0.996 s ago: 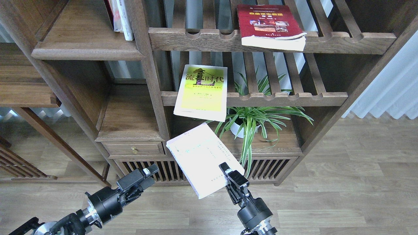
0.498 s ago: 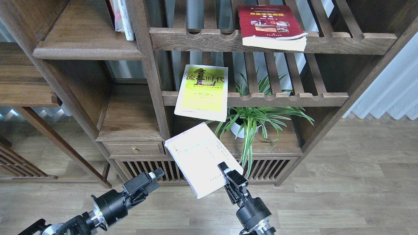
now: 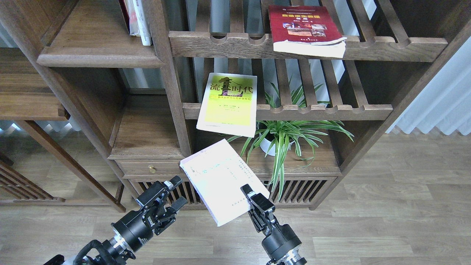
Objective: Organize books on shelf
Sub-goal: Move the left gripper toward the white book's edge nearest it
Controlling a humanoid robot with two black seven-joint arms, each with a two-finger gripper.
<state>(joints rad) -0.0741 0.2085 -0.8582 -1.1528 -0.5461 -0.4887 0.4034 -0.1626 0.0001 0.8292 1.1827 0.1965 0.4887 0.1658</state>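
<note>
A pale lavender-white book (image 3: pixel 220 179) hangs in the air in front of the low cabinet, tilted, cover facing up. The right gripper (image 3: pixel 248 198) pinches it near its lower right corner, fingers closed on the edge — a small hold on a wide, thin paperback. The likely trouble is the book sagging or swivelling in that corner pinch and slipping out when it is swung toward the shelf (image 3: pixel 99 55), the solid board at upper left where a few books already stand upright. Its free corner could also catch the cabinet post on the way.

The left gripper (image 3: pixel 167 195) sits just beside the book's left edge, fingers parted and holding nothing, angled up and to the right. The right arm rises from the bottom edge, leaning left.

The yellow-green book (image 3: pixel 227 104) overhangs the middle slatted rack; the dark red book (image 3: pixel 303 27) overhangs the upper rack. Either could tip off if bumped.
</note>
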